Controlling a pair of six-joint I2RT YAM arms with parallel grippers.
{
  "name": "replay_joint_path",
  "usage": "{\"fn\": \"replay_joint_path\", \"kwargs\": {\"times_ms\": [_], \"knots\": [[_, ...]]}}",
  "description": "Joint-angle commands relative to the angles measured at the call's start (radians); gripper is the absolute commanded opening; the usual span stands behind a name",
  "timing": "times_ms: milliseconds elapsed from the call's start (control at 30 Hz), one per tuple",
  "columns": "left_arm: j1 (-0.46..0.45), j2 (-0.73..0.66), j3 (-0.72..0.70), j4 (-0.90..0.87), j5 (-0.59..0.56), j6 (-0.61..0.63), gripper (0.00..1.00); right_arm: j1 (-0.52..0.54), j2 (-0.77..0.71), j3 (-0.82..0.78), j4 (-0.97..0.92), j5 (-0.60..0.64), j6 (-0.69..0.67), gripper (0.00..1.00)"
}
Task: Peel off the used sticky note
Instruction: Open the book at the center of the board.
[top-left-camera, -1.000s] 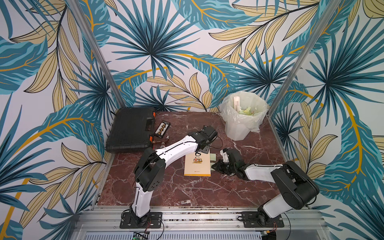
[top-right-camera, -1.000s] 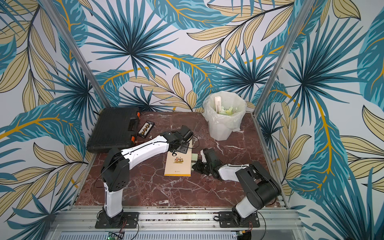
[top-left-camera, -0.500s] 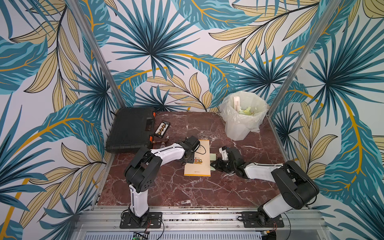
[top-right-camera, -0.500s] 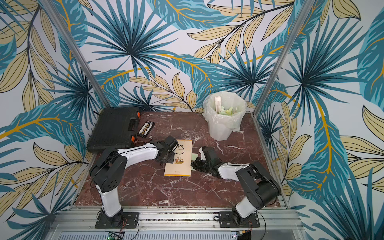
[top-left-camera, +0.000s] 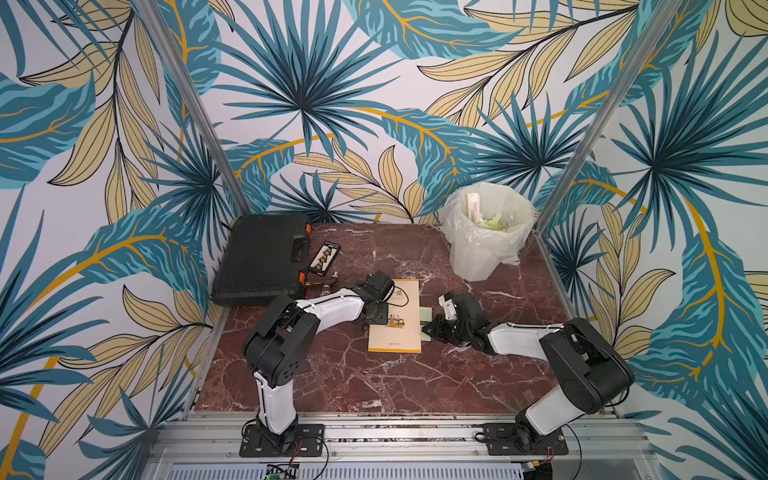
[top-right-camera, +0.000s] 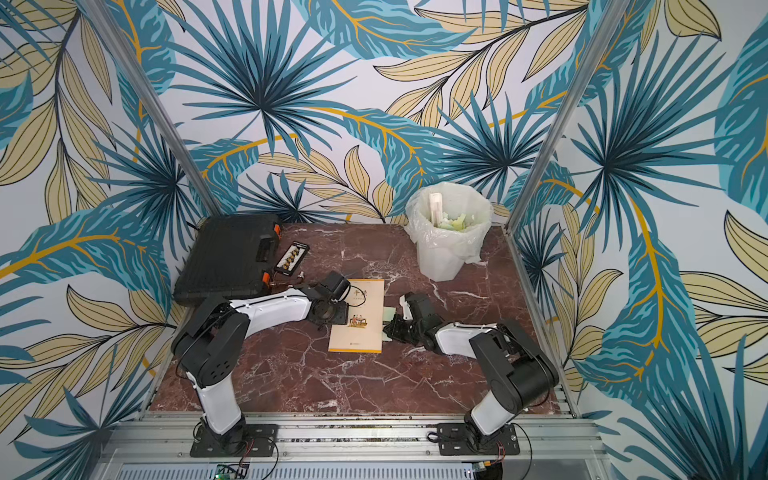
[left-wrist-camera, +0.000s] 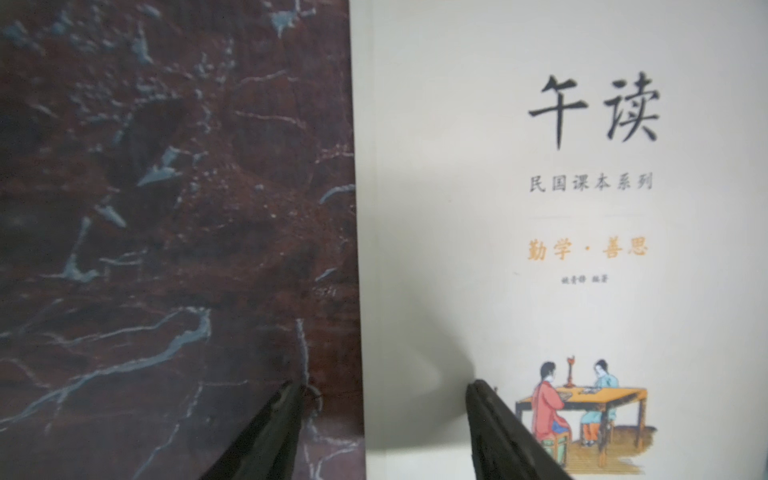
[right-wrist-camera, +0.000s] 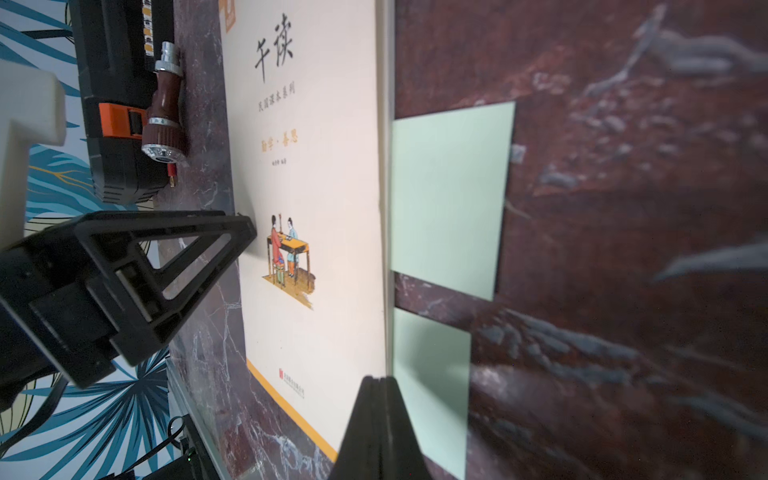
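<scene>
Pale-green square sticky notes (right-wrist-camera: 449, 195) edge the smooth book (right-wrist-camera: 316, 208); left gripper (left-wrist-camera: 384, 383) apart, right gripper (right-wrist-camera: 376, 380) together.

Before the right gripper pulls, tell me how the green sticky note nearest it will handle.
The sticky note looks paper-thin and lies flat on the marble table, so probably floppy and light. One side vanishes at the book's edge, so a pull may drag that thin book unless the left gripper steadies it.
</scene>
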Motion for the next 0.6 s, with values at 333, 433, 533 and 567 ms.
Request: {"fn": "replay_joint_path", "kwargs": {"times_ms": [333, 433, 533, 567], "knots": [[0.061, -0.130, -0.082, -0.011, -0.012, 0.012, 0.58, -0.012, 0.022, 0.033, -0.030, -0.006, -0.023, 0.00], [0.064, -0.116, -0.084, -0.011, -0.015, 0.013, 0.50, -0.013, 0.031, 0.040, -0.023, -0.010, -0.019, 0.00], [0.065, -0.092, -0.084, -0.006, -0.016, 0.013, 0.46, -0.013, 0.044, 0.049, -0.020, -0.018, -0.020, 0.00], [0.064, -0.083, -0.085, -0.002, -0.015, 0.012, 0.45, -0.013, 0.048, 0.051, -0.020, -0.019, -0.020, 0.00]]}}
